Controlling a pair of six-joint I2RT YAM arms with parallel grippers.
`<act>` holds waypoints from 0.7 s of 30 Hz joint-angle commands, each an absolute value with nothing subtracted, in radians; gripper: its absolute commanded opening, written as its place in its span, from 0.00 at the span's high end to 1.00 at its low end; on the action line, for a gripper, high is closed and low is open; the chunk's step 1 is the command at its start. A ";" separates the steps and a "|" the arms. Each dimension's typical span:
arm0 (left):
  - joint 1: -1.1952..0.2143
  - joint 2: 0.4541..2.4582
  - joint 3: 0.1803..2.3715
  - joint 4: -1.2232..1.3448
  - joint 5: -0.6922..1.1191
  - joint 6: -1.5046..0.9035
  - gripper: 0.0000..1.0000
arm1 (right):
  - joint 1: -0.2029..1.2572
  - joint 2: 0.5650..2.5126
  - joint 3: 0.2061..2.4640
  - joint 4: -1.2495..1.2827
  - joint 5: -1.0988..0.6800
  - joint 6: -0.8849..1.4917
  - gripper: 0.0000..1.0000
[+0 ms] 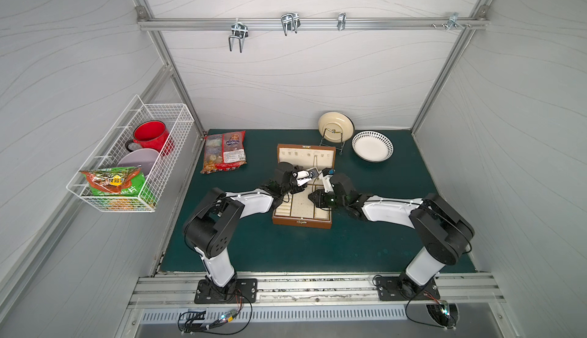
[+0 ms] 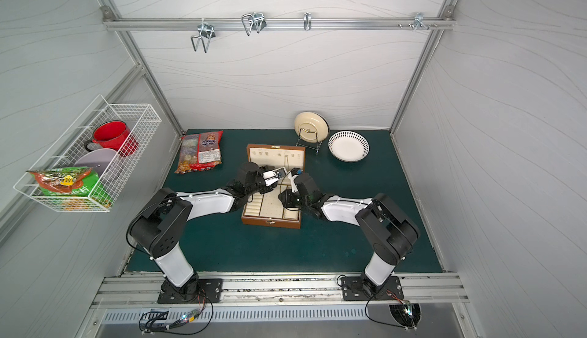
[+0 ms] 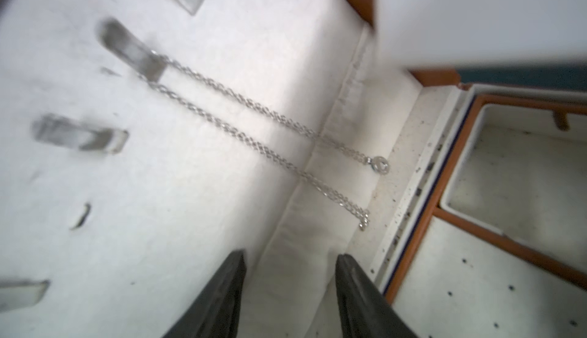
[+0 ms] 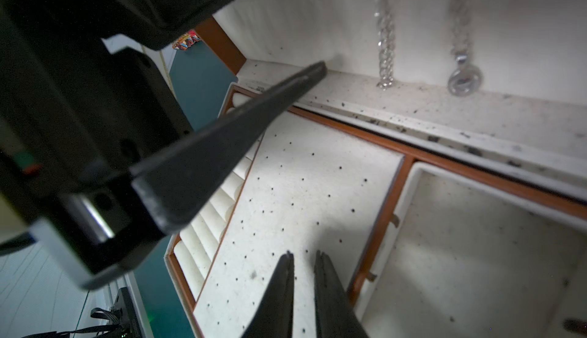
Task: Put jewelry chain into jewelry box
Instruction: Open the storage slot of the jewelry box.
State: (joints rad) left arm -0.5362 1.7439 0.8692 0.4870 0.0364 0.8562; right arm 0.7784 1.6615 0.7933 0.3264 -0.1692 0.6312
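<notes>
The jewelry chain (image 3: 241,120), a thin silvery metal necklace chain with a small ring clasp at one end, hangs over a small clear hook (image 3: 133,50) in the cream lining of the raised lid of the jewelry box (image 1: 301,223), a brown wood-look rectangular hinged case with a gold clasp. Two strands of the chain run down the lid side by side, and both ends reach the cream ledge at the hinge; in both top views the chain shows as a thin loop on the lid (image 1: 315,163) (image 2: 286,161). The box stands open near the middle of the dark green table mat (image 1: 254,250). The left gripper (image 3: 290,276) is inside the box close to the lid, its two black fingers clearly apart, and nothing is between them. The right gripper (image 4: 303,266) is above the dotted middle section of the tray (image 4: 301,193); its fingers are nearly together with only a narrow gap, and they hold nothing. No finger touches the chain.
</notes>
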 commanded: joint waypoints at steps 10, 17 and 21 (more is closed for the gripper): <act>-0.518 1.790 0.933 0.490 0.049 0.898 0.55 | 0.783 1.687 0.757 0.249 -0.183 0.637 0.81; -0.517 1.810 0.948 0.436 0.067 0.875 0.68 | 0.784 1.689 0.757 0.251 -0.185 0.638 0.81; -0.518 1.813 0.943 0.396 0.068 0.870 0.70 | 0.783 1.689 0.757 0.251 -0.183 0.638 0.81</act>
State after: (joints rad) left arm -0.5255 1.7775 0.9173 0.4507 0.0597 0.8829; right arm 0.7776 1.6615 0.7876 0.3401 -0.1696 0.6323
